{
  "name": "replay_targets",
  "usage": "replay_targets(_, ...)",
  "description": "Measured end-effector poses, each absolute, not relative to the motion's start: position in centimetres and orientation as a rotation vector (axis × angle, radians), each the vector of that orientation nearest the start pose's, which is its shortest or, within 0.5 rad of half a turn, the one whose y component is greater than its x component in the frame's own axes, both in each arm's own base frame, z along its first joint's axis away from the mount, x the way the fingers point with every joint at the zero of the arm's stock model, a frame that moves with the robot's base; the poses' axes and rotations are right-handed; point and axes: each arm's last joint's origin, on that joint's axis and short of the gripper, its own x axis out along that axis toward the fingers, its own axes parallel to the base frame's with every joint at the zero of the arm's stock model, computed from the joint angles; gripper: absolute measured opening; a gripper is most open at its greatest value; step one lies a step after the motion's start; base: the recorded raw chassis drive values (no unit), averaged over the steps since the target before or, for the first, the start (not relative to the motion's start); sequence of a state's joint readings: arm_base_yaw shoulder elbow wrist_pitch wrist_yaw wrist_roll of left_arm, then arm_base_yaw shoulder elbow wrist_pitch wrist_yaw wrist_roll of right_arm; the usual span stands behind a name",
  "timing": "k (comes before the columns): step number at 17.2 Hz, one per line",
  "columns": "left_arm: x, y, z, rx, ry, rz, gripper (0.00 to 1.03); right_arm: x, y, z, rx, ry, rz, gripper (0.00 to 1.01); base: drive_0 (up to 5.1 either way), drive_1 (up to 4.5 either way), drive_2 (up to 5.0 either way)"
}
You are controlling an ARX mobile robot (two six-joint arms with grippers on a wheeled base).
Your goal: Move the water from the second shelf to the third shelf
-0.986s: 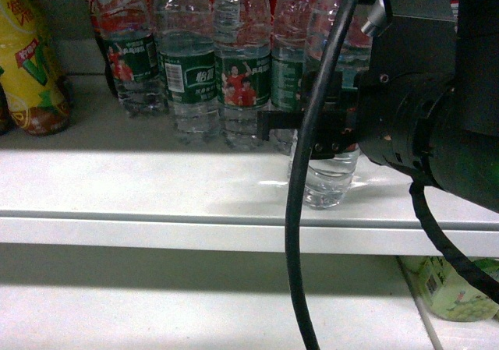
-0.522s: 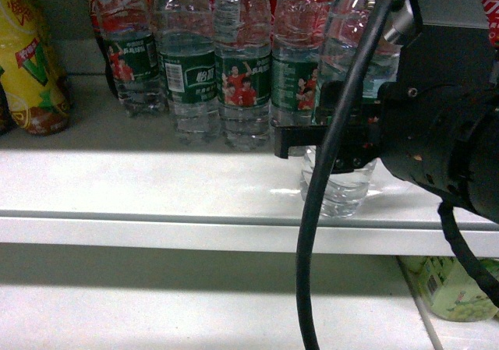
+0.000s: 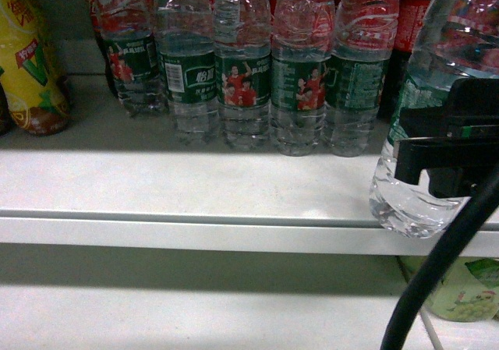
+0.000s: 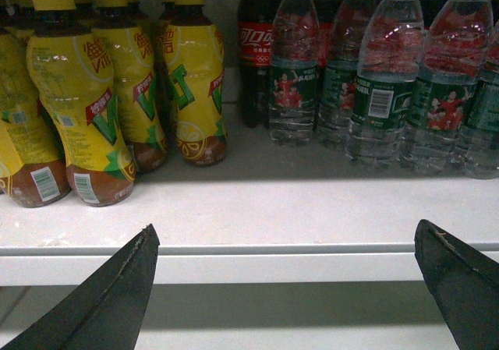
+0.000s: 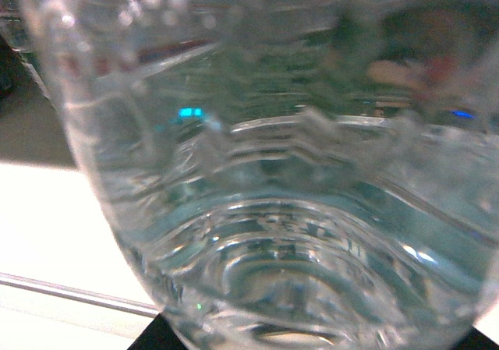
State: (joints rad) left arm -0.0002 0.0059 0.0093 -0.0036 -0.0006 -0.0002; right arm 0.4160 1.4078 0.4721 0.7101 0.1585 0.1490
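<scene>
The water [image 3: 437, 77] is a clear ribbed bottle with a green label and a red band. It is at the right of the head view, its base in front of the shelf's front lip [image 3: 195, 233]. My right gripper [image 3: 440, 143] is shut on its lower body, with one black finger [image 3: 425, 153] across the front. In the right wrist view the water [image 5: 281, 171] fills the frame, and the right gripper [image 5: 312, 341] shows only as dark corners at the bottom. My left gripper [image 4: 286, 228] is open with nothing in it, low in front of the shelf edge [image 4: 257, 268].
Several more water bottles [image 3: 242, 61] stand in a row on the shelf, with dark cola bottles [image 4: 256, 54] behind them. Yellow juice bottles [image 4: 86, 93] fill the left side. On the lower shelf at the right lies a green-labelled item [image 3: 460, 288]. A black cable [image 3: 444, 264] hangs at the lower right.
My right gripper has carried the water out of the row, to the right and nearer the camera, over the shelf's front edge. The arm's body no longer blocks the bottles behind.
</scene>
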Motion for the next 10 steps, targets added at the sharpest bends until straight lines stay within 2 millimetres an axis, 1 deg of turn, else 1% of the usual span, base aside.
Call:
replay_targets(6,9.7,0.0,16.6,0.000,0.000,0.000,0.98,23.1,7.9,16.7,0.026,0.246,0.205,0.40,0.0,0.00,0.0)
replay_targets(7,9.7,0.0,16.6,0.000,0.000,0.000,0.98,22.7,7.4,16.8,0.021,0.241,0.199,0.40,0.0,0.00,0.0)
replay_targets(10,9.7,0.0,16.6,0.000,0.000,0.000,0.98,21.6,6.3,17.7,0.029,0.207,0.190,0.40,0.0,0.00,0.0)
